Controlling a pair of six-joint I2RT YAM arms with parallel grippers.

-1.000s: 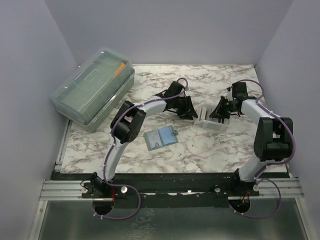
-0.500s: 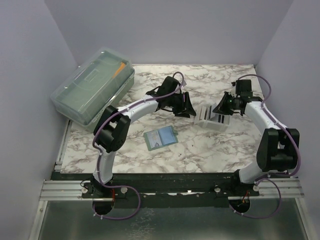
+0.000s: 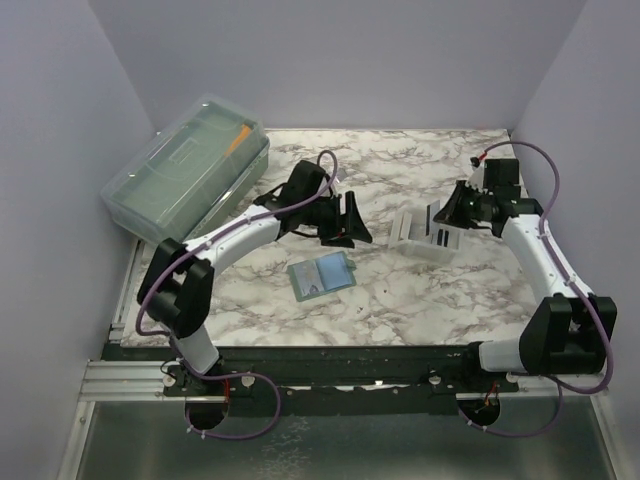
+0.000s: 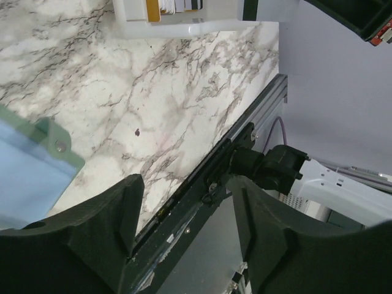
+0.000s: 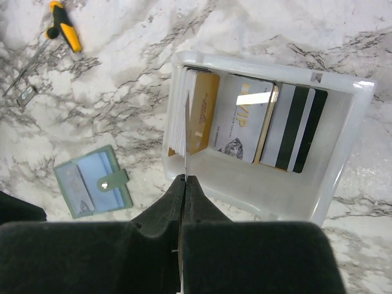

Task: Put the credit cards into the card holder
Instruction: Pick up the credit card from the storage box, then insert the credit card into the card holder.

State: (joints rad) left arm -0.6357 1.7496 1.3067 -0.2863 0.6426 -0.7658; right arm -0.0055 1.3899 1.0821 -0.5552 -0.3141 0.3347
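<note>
**Top external.** My left gripper [image 3: 357, 228] hangs over the marble table [image 3: 400, 300] just beyond the card holder [image 3: 322, 275], which lies opened flat. My right gripper [image 3: 443, 212] is over the white tray [image 3: 420, 251], where the credit cards [image 3: 438, 236] stand.

**Left wrist.** The fingers [image 4: 116, 214] are spread, with nothing between them. A corner of the card holder [image 4: 30, 171], with its snap tab, lies at the left. The tray [image 4: 184, 26] is well apart at the top edge.

**Right wrist.** My fingers [image 5: 159, 211] are pressed together at the tray's near wall [image 5: 245, 190]. A thin pale line runs between them. It may be a card's edge, but I cannot tell.

The credit cards [image 5: 239, 119] lean on edge in overlapping groups. I judge them light, stiff and slick. They are best pinched by a free upper edge, one at a time, because neighbours may cling.

The card holder [image 5: 92, 190] looks soft and light. It would likely slide under a pushed card, so it should be pinned at its green border.
</note>
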